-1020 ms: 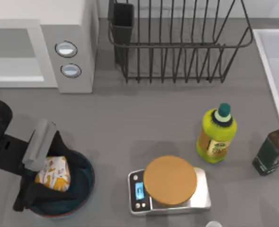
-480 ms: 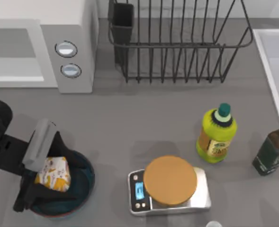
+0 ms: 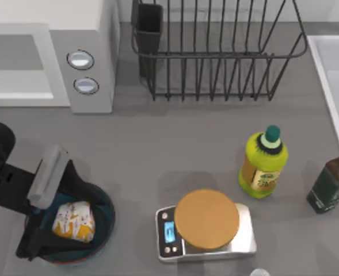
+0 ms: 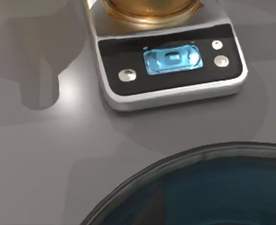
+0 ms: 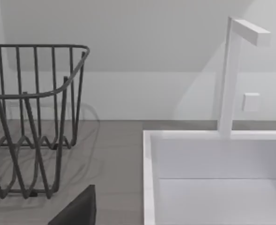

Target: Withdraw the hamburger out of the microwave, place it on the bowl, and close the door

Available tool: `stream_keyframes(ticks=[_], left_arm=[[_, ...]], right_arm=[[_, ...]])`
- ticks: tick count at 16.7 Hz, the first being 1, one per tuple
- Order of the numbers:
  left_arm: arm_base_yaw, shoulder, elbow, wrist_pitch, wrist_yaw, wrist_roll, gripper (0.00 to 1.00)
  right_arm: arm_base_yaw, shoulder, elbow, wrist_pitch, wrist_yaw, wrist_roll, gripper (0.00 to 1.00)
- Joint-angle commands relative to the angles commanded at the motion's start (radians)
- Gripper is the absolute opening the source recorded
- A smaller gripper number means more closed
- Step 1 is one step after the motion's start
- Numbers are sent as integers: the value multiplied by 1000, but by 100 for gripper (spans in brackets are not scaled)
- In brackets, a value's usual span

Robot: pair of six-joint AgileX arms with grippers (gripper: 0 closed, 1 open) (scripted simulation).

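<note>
**Hamburger lies in the bowl beneath the left gripper**

The left gripper (image 3: 65, 227) sits over the bowl (image 3: 103, 227) at the near-left of the table (image 3: 175, 149); its two dark fingers (image 3: 77, 184) are spread apart, one on each side of the hamburger (image 3: 73, 221), and neither appears to press on the wrap, though the arm's own bulk covers part of the bowl, so contact at the lower finger cannot be ruled out; the hamburger rests inside the bowl, between the fingers, on the dark teal floor.

Beyond the gripper, toward the far-left of the table, stands the microwave (image 3: 91, 52), its two round knobs (image 3: 80, 59) facing the near side; the door (image 3: 16, 63) shows as a white-framed panel with a grey window beside the knobs, and whether it stands ajar or flush cannot be told from above.

To the right of the gripper, near the bowl but not touching it, stands a small silver scale (image 3: 244, 238) carrying a tan disc (image 3: 206, 218); in the left wrist view the scale (image 4: 170, 70) with its blue display lies just past the bowl's rim (image 4: 175, 161).

Farther right stand a yellow-green bottle (image 3: 264, 164) and a dark bottle (image 3: 330, 184); a black wire rack (image 3: 215, 52) occupies the far side; the right wrist view shows the rack (image 5: 30, 117) beside a white sink (image 5: 212, 173).
</note>
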Motion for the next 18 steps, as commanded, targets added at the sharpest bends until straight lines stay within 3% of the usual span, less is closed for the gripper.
stream_keyframes(ticks=[5, 9, 13, 18], left_arm=[[10, -39, 11, -8, 16, 26, 100], [11, -140, -38, 38, -47, -66, 100], [14, -393, -154, 147, -193, -323, 100], [21, -930, -361, 341, -456, -848, 100]], right_arm=[[0, 0, 0, 0, 0, 0, 100], [0, 0, 0, 0, 0, 0, 100], [0, 0, 0, 0, 0, 0, 100], [0, 0, 0, 0, 0, 0, 100]])
